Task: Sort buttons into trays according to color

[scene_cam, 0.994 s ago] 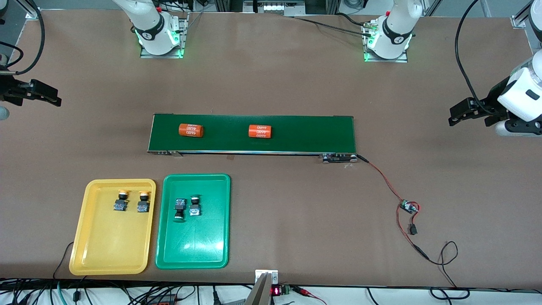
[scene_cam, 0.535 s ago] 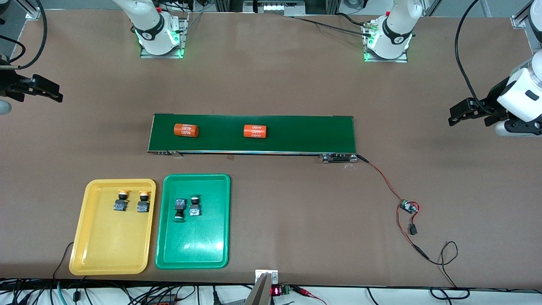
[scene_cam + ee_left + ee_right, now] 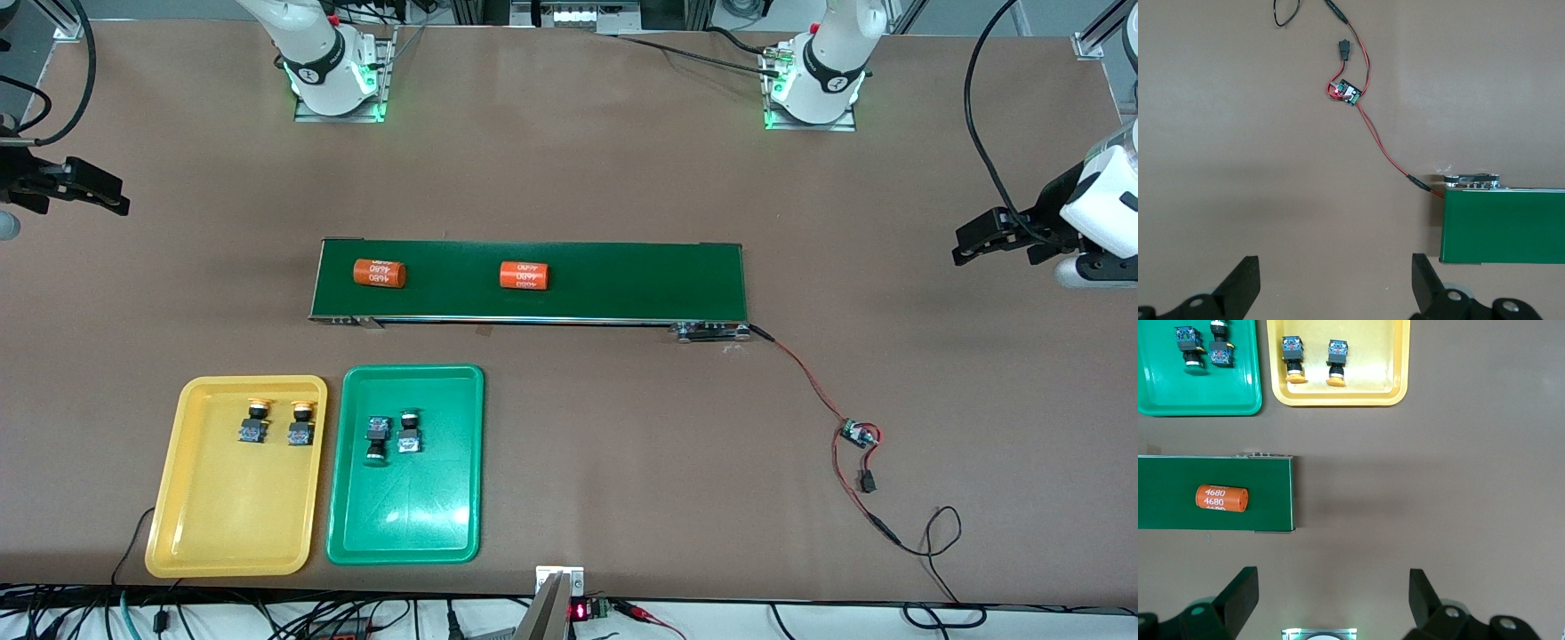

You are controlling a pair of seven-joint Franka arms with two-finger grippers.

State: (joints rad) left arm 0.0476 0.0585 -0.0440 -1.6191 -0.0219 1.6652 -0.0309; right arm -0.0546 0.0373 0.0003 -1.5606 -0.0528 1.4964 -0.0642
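Two yellow-orange buttons (image 3: pixel 256 420) (image 3: pixel 301 423) lie side by side in the yellow tray (image 3: pixel 227 524). Two green buttons (image 3: pixel 377 438) (image 3: pixel 410 432) lie in the green tray (image 3: pixel 418 524) beside it. The right wrist view shows both trays, the yellow tray (image 3: pixel 1338 397) and the green tray (image 3: pixel 1198 403), with their buttons. My right gripper (image 3: pixel 93 191) is open and empty, up over bare table at the right arm's end. My left gripper (image 3: pixel 987 240) is open and empty, up over bare table at the left arm's end. In their wrist views both grippers (image 3: pixel 1335 283) (image 3: pixel 1335 597) hold nothing.
A long dark-green conveyor belt (image 3: pixel 622 280) lies across the middle with two orange cylinders (image 3: pixel 379 273) (image 3: pixel 524 275) on it. A red-and-black wire with a small circuit board (image 3: pixel 858 435) runs from the belt's end toward the front edge. The arms' bases (image 3: pixel 333 76) (image 3: pixel 822 80) stand along the top.
Both orange cylinders have travelled along the belt toward the right arm's end. My left gripper has drawn a little outward toward the table's end. The buttons and trays have not moved.
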